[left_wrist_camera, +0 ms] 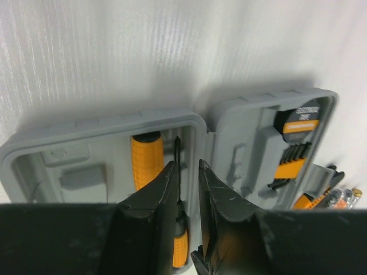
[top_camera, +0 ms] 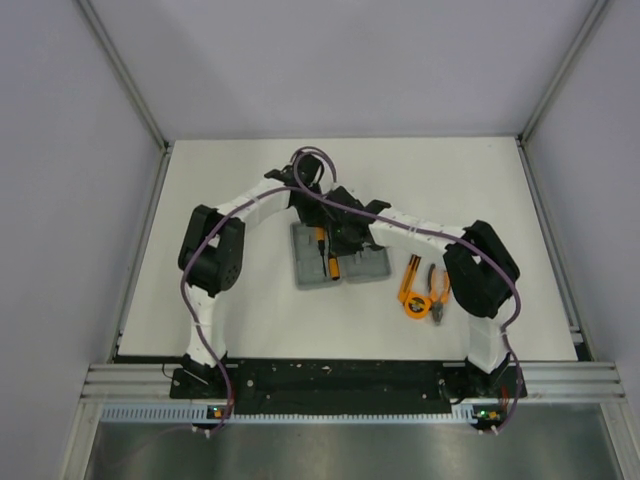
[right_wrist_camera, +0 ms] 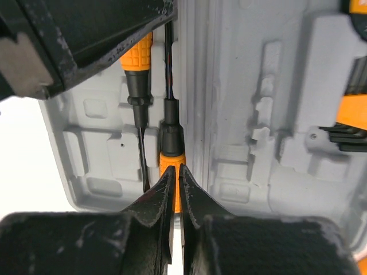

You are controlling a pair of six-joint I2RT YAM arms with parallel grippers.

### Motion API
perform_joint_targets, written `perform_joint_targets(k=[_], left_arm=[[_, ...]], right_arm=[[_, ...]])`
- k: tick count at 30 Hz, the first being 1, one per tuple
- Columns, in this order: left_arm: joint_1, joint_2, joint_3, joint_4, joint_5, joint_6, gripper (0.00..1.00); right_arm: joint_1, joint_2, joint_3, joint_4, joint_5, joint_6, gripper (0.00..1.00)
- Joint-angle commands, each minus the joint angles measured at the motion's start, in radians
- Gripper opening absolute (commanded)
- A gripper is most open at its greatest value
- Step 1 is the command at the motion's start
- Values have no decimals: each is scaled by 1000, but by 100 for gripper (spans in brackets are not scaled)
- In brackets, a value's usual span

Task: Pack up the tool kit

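Note:
The grey case (top_camera: 372, 266) lies open and flat at the table's middle. Its left half holds two orange-and-black screwdrivers side by side, pointing opposite ways: a thick-handled one (left_wrist_camera: 145, 160) and a thinner one (right_wrist_camera: 171, 140). My left gripper (left_wrist_camera: 187, 164) hovers over the case (left_wrist_camera: 86, 130) with a small empty gap between its jaws, beside the thin screwdriver's shaft (left_wrist_camera: 177, 152). My right gripper (right_wrist_camera: 174, 167) is shut and empty, its tips over that screwdriver's orange handle. In the top view the left gripper (top_camera: 325, 218) and right gripper (top_camera: 348, 238) meet over the case.
Pliers (top_camera: 438, 288), a round tape measure (top_camera: 412, 306) and a utility knife (top_camera: 410, 270) lie on the table right of the case. The case's right half (right_wrist_camera: 275, 114) holds black hex keys in an orange clip (left_wrist_camera: 289, 166). Grey walls stand along the table's sides and back.

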Motion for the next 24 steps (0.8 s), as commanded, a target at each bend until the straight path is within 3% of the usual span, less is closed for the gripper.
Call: perform_joint_targets(k=[1, 8, 14, 19, 21, 24], left_arm=[[5, -155, 12, 34, 7, 25, 27], [16, -268, -70, 68, 11, 48, 37], [34, -382, -211, 117, -57, 79, 42], [57, -465, -310, 126, -126, 105, 49], [70, -496, -353, 142, -126, 114, 53], [90, -543, -409, 168, -126, 127, 64]], right_arm=[[9, -130, 41, 1, 94, -4, 5], [4, -253, -55, 3, 207, 30, 14], [-77, -369, -224, -23, 278, 114, 20], [-158, -474, -356, -86, 319, 176, 33], [-188, -498, -393, -100, 318, 185, 41], [-235, -497, -422, -119, 292, 185, 44]])
